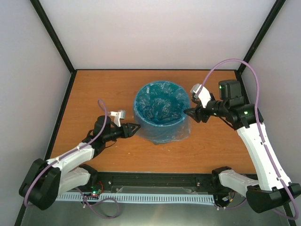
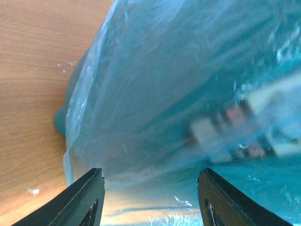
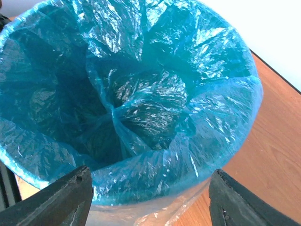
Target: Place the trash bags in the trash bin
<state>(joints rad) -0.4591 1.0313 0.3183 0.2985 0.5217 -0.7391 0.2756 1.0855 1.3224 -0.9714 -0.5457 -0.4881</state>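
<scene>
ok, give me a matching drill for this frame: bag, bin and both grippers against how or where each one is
1. trash bag
2. trash bin
3. left gripper
4. right gripper

A. open, beside the bin's right rim
B. dark teal, standing upright
C. lines the inside, folded out over the rim
D. open, low against the bin's left wall

Pairs: 1-C, 2-B, 3-D, 4-A

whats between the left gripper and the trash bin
Top view: only the trash bag film. Left wrist view: trash bag film draped over the trash bin faces the left gripper.
</scene>
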